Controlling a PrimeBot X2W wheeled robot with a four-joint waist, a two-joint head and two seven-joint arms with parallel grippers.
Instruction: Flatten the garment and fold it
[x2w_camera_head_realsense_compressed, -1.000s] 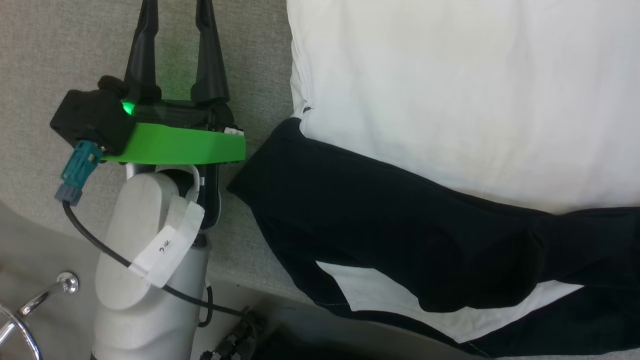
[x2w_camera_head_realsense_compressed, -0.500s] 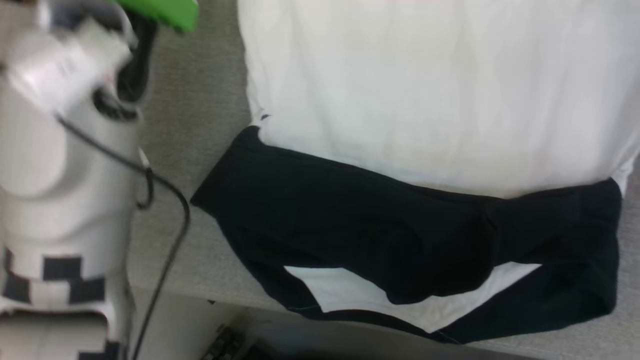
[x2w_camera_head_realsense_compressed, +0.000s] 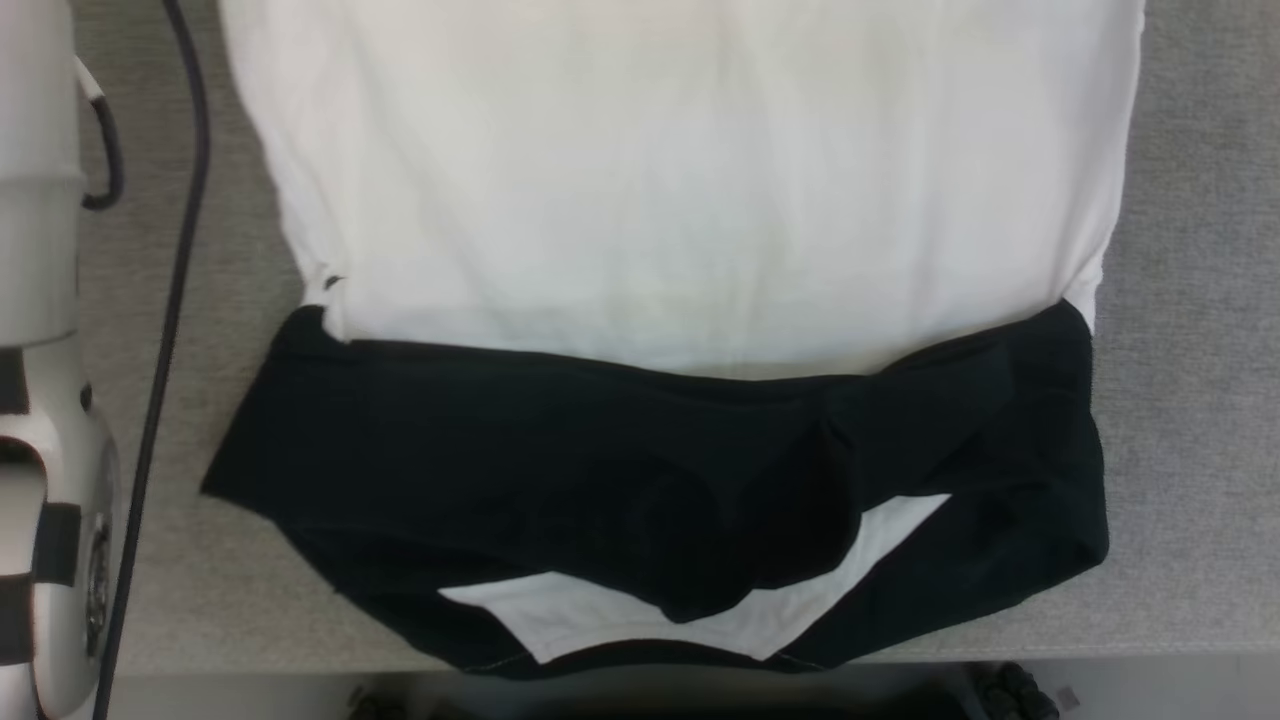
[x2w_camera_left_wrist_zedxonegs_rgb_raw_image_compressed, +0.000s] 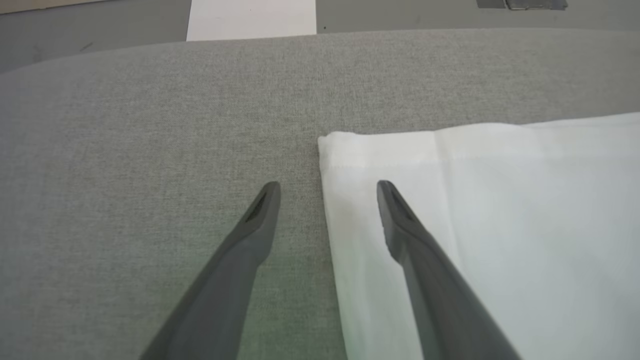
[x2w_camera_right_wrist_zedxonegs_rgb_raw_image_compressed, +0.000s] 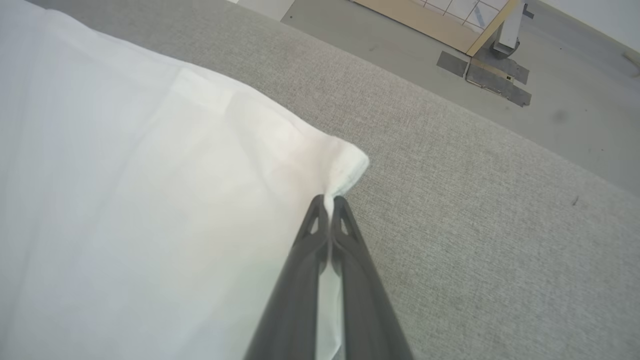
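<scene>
The garment lies on the grey table, its white body panel spread wide and its black sleeves bunched across the near end. In the left wrist view my left gripper stands open, straddling the side edge of the garment just short of its far corner: one finger over bare table, the other over white cloth. In the right wrist view my right gripper is shut on the opposite corner of the garment, the white cloth puckered up between its fingertips.
The grey cloth-covered table runs past the garment on both sides. My pale left forearm and its black cable fill the left edge of the head view. Beyond the table's far edge is floor with tape marks.
The head camera has swung, so the garment sits more centred and the left gripper has left that view. The right gripper has shut on the garment's corner.
</scene>
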